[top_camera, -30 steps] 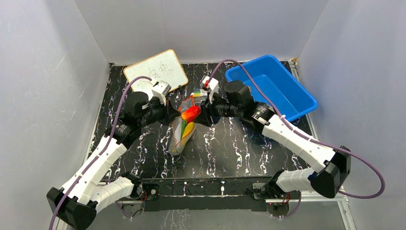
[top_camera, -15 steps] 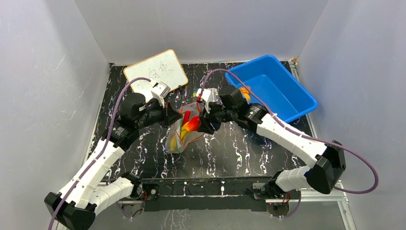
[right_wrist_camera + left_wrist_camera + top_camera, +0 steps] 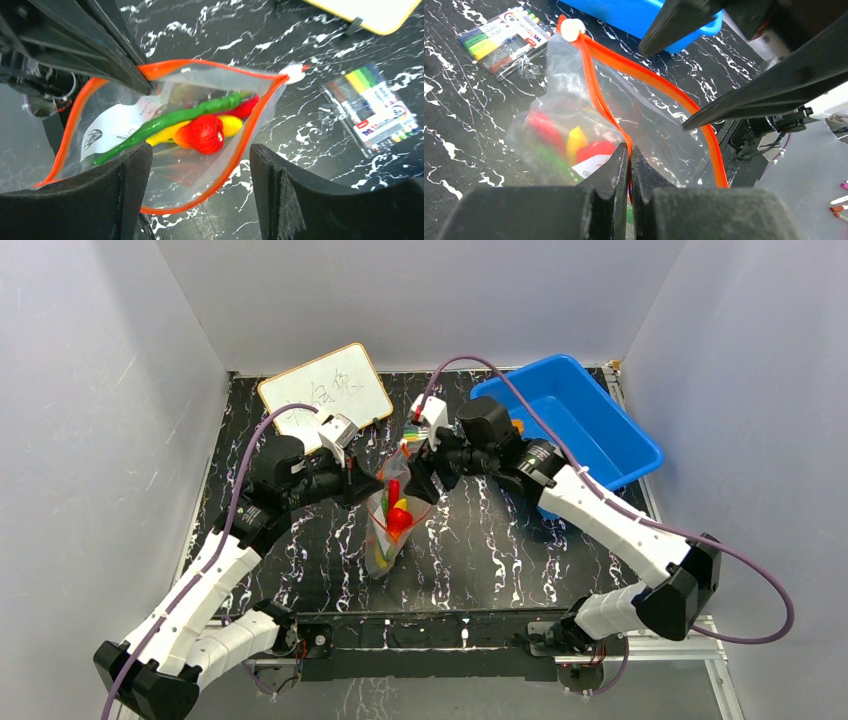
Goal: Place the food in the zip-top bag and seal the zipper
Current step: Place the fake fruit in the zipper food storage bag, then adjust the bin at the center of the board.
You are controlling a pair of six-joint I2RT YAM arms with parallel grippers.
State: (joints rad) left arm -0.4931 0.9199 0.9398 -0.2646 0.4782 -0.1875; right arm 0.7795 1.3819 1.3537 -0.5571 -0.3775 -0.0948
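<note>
We are looking at a black surface (image 3: 480,560) veined with white, like marble. A whiteboard (image 3: 325,388) with a pale frame is lying flat at its far left, and a blue tub (image 3: 640,445) is sitting at its far right. Between them a pack of coloured markers (image 3: 504,37) is lying flat. Near the middle, the zip-top bag (image 3: 385,530) is hanging down to the surface; we cannot tell whether it is touching.

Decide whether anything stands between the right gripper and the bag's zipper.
Nothing visible does. The right gripper, jaws open, hangs over the open mouth of the zip-top bag, its zipper bare below. The left gripper pinches the far rim, clear of that path.
</note>
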